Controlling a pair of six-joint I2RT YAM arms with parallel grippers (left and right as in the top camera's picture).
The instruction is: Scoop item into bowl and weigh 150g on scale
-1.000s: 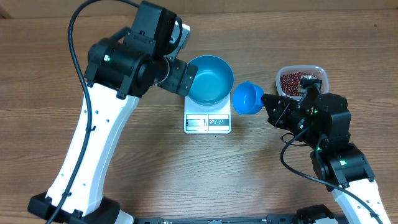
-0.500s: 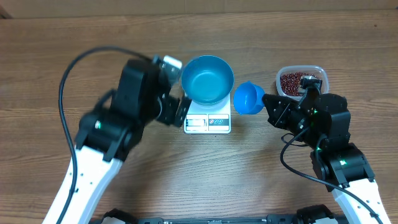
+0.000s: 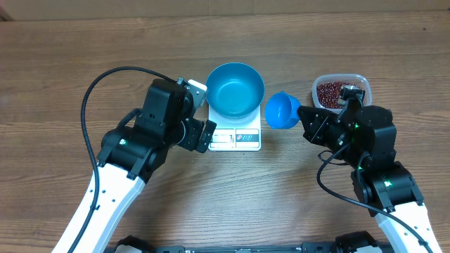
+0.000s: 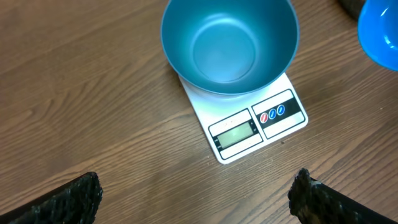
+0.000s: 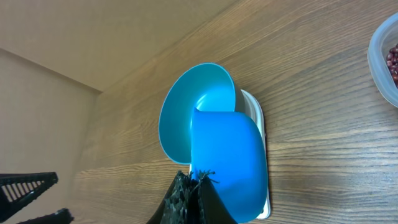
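Left fingers (image 4: 68, 200), spread wide, are lowering beside the round deep bright-blue bowl (image 3: 235, 89), now sitting empty on the small white square digital scale (image 3: 235, 138). Right fingers (image 5: 183, 199) are clamping a small blue plastic scoop (image 3: 281, 111), seemingly empty, between bowl and clear plastic tub (image 3: 358, 79) of red-brown beans (image 3: 329, 92); scooping looks next.

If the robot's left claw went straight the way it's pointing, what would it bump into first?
Probably the white scale, at its display end; the blue bowl sits beyond. The open left gripper might hit bare table just short of it; depth is unclear.
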